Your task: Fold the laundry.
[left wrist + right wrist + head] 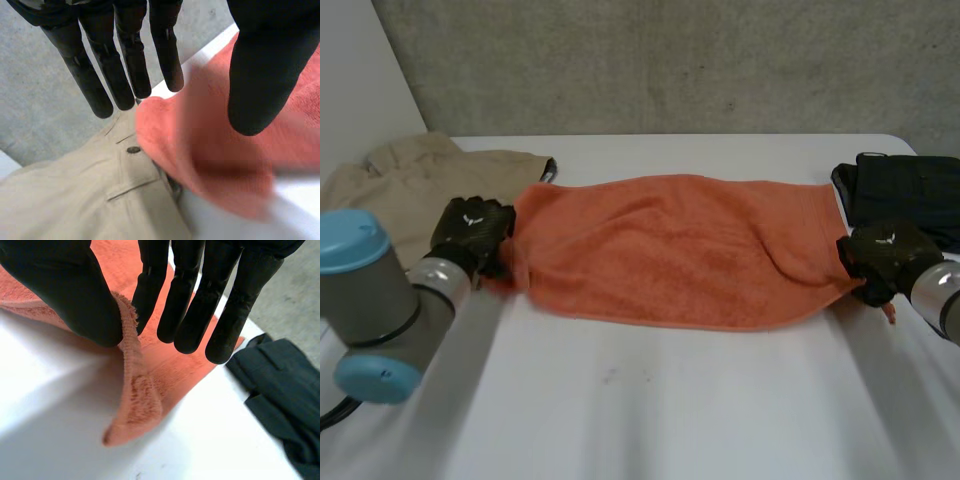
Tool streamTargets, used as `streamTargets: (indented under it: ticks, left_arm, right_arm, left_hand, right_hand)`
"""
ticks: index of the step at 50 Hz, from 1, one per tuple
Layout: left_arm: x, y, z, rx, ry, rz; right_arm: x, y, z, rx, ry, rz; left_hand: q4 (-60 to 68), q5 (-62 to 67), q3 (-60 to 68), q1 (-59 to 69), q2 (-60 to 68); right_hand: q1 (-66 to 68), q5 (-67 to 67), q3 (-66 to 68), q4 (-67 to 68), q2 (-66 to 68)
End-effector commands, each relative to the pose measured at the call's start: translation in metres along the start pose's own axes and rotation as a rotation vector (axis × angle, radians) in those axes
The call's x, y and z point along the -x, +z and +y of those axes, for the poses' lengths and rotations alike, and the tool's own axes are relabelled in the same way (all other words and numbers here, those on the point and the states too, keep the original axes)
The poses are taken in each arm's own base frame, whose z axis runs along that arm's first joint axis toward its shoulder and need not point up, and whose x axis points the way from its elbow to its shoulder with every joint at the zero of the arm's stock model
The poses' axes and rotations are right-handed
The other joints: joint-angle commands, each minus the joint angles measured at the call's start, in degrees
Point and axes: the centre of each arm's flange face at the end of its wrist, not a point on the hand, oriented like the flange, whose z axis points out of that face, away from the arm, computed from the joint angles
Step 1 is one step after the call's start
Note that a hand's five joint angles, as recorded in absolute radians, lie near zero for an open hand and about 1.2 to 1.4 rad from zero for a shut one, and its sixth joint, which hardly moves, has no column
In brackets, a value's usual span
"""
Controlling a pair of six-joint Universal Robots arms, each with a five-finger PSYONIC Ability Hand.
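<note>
Orange towel [670, 245] lies spread lengthwise across the middle of the white table [650, 400]. Its long near edge runs roughly straight and its far edge is slightly bowed.

Left hand [470, 230] is at the towel's left short end, where the cloth bunches. In the left wrist view the fingers [125, 60] are straight and stand well apart from the thumb [260, 65]. The towel's rounded corner [210, 165] lies below that gap, not clamped. This corner overlaps the beige garment [75, 195], just beside its button [133, 149].

Right hand [885, 255] is at the right short end. In the right wrist view the towel's edge [140, 405] rises off the table [50, 415], nipped between the thumb [65, 285] and the nearest of the fingers [192, 305]. A loose flap hangs below.

Beige garment [400, 180] fills the far left corner. The dark garment [905, 190] sits at far right, just beside the right hand; its edge [285, 395] lies near the towel's corner.

The front half of the table is bare.
</note>
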Motion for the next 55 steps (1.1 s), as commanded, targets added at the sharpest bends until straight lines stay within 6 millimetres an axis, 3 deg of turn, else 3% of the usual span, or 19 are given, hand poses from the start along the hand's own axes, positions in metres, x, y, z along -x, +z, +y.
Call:
streamTargets:
  ticks: [1, 11, 21, 27, 31, 39, 43, 46, 49, 53, 55]
  left_arm:
    - [0.01, -0.023, -0.023, -0.052, 0.06, -0.022]
    - [-0.002, -0.033, -0.017, -0.057, 0.071, 0.074]
    - [-0.009, -0.039, 0.001, 0.032, 0.286, 0.114]
    - [-0.008, -0.032, 0.008, 0.041, 0.31, 0.117]
    - [-0.007, -0.017, 0.013, 0.034, 0.309, 0.111]
    - [-0.013, 0.008, 0.034, 0.063, 0.296, 0.135]
    - [-0.014, 0.01, 0.038, 0.085, 0.299, 0.135]
    - [-0.012, 0.001, 0.032, 0.105, 0.297, 0.135]
    - [-0.001, -0.021, 0.008, 0.133, 0.294, 0.113]
    - [0.006, -0.058, -0.018, 0.201, 0.277, 0.137]
    - [0.005, -0.087, -0.026, 0.286, 0.262, 0.19]
  right_arm:
    - [-0.004, -0.002, 0.0, -0.019, 0.023, -0.013]
    - [-0.004, -0.003, 0.003, -0.013, 0.03, -0.016]
    - [-0.012, -0.003, 0.005, -0.009, 0.027, 0.003]
    - [-0.011, -0.003, 0.005, -0.006, 0.027, -0.001]
    - [-0.009, -0.003, 0.007, -0.001, 0.026, -0.006]
    - [-0.007, -0.004, 0.01, 0.009, 0.032, -0.01]
    - [-0.01, -0.004, 0.01, 0.014, 0.029, -0.003]
    - [-0.01, -0.006, 0.008, 0.019, 0.016, -0.005]
    - [-0.007, -0.016, 0.004, 0.056, -0.035, -0.037]
    - [-0.014, -0.043, -0.003, 0.144, -0.14, -0.068]
    - [-0.017, -0.059, -0.001, 0.217, -0.188, -0.109]
  left_hand:
    - [-0.68, -0.53, -1.22, -0.35, -0.77]
    - [0.83, 0.98, 0.29, 1.16, 0.74]
    - [1.17, 1.32, 0.63, 1.5, 1.08]
    - [1.67, 1.82, 1.13, 2.0, 1.58]
    - [9.38, 9.53, 8.84, 9.71, 9.29]
    - [41.32, 41.47, 40.78, 41.65, 41.23]
    - [41.35, 41.5, 40.81, 41.68, 41.26]
    - [41.35, 41.5, 40.81, 41.68, 41.26]
    - [41.35, 41.5, 40.81, 41.68, 41.26]
    - [41.35, 41.5, 40.81, 41.68, 41.26]
    - [41.35, 41.5, 40.81, 41.68, 41.26]
  right_hand:
    - [22.79, 12.96, 11.93, 11.91, 12.58]
    - [22.79, 12.96, 11.93, 11.91, 12.58]
    - [22.79, 12.96, 11.93, 11.91, 12.58]
    - [22.79, 12.96, 11.93, 11.91, 12.58]
    - [22.79, 12.96, 11.93, 11.91, 12.58]
    - [22.79, 12.96, 11.93, 11.91, 12.58]
    - [22.79, 12.96, 11.93, 11.91, 12.58]
    - [22.79, 12.96, 11.93, 11.91, 12.58]
    - [22.79, 12.96, 11.93, 11.91, 12.58]
    - [22.79, 12.96, 11.93, 11.91, 12.58]
    - [22.79, 12.96, 11.93, 11.91, 12.58]
